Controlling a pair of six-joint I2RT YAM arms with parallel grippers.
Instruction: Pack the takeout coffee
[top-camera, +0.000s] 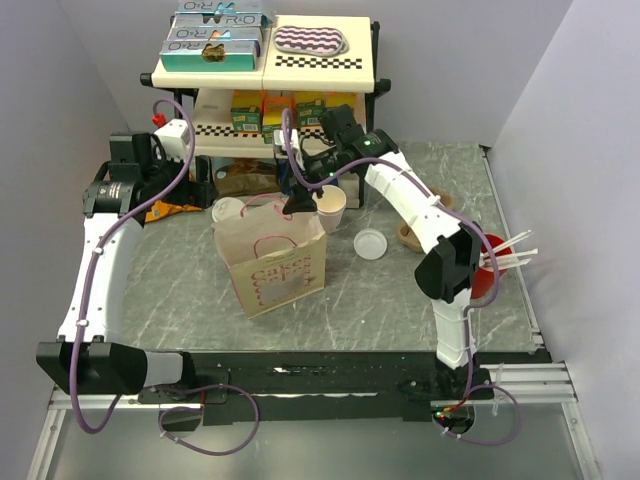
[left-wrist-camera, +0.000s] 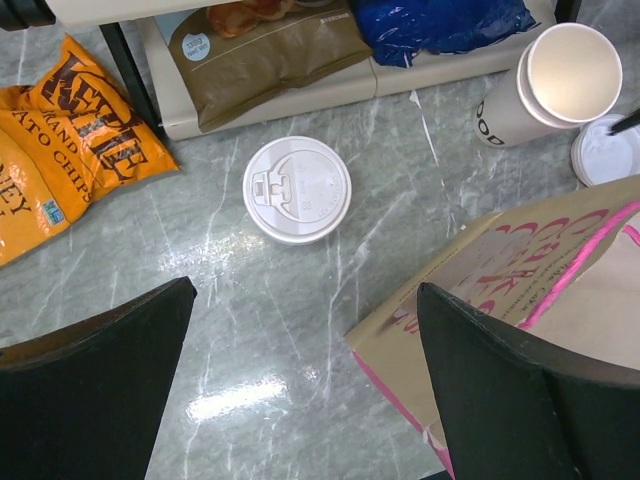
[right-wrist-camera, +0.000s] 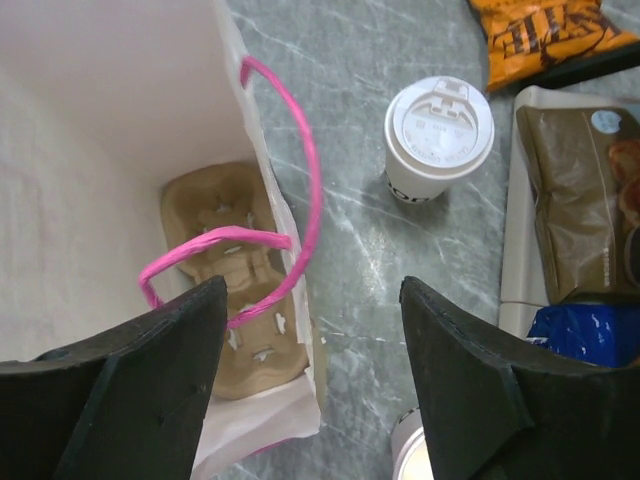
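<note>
The takeout coffee (left-wrist-camera: 297, 189) stands lidded on the table (left-wrist-camera: 250, 330), upper centre of the left wrist view, near the paper bag (top-camera: 270, 262). The left gripper (left-wrist-camera: 310, 400) is spread wide and empty. The right gripper (right-wrist-camera: 310, 390) gapes above the bag's mouth, seemingly holding nothing. A cardboard carrier (right-wrist-camera: 235, 290) lies inside.

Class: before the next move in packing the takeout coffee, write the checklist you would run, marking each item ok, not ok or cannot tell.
1. Takeout coffee upright and lidded: ok.
2. Left gripper open, empty, above the cup: ok.
3. Paper bag standing, mouth open: ok.
4. Cardboard cup carrier inside the bag has free slots: ok.
5. Pink handle clear of the opening: not ok, it loops across the carrier.
6. Right gripper open at the bag's rim, holding nothing: ok.
</note>
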